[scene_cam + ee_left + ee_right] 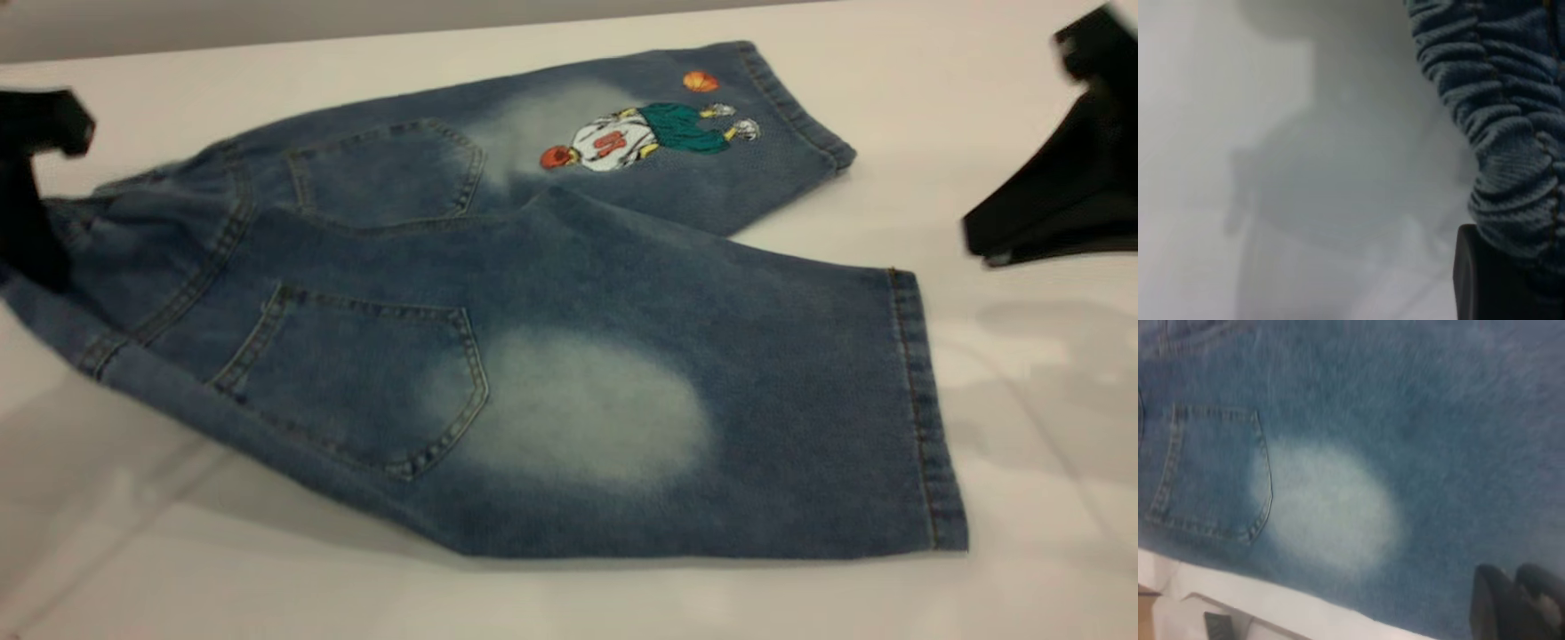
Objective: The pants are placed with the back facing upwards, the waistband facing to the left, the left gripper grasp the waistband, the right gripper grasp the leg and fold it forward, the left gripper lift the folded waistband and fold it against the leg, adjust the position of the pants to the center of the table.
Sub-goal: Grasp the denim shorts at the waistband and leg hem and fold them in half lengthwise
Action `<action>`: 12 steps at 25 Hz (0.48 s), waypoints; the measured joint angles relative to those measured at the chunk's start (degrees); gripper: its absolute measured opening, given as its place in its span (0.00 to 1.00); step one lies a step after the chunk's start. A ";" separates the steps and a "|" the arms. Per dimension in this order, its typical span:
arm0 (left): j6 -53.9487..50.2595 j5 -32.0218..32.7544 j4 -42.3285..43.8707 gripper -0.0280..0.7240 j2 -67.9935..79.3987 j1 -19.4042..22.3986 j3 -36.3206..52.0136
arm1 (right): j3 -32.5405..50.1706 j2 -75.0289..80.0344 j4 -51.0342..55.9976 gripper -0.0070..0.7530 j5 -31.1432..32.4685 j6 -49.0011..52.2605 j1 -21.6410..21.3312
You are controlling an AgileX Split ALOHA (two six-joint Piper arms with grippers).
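pants [498, 329] back-up across the worktop [1022, 427], plain leg [711, 400] toward 6 o'clock | waistband [80, 231] at 9 o'clock | left pincer [36, 187] at the waistband, grip cannot be told | right pincer [1058, 204] at 3 o'clock, clear of the denim, grip cannot be told

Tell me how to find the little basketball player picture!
Find the blue pants spread over the white table. Look at the farther leg, near its hem: the basketball-player print is the only colourful patch, unlike the plain nearer leg.
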 joint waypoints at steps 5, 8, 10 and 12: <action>-0.05 -3.40 0.00 0.25 -0.65 0.00 3.39 | 1.14 1.60 -0.15 0.02 -0.68 -0.14 1.18; -0.05 -5.11 0.00 0.25 -0.65 0.00 3.39 | 2.11 5.25 -0.21 0.04 -3.52 -2.16 3.12; -0.05 -5.33 0.00 0.25 -0.65 0.00 3.39 | 2.11 7.65 0.05 0.08 -4.78 -3.02 4.79; -0.05 -5.53 0.00 0.25 -0.65 0.00 3.39 | 2.11 10.29 0.22 0.16 -6.46 -3.51 6.81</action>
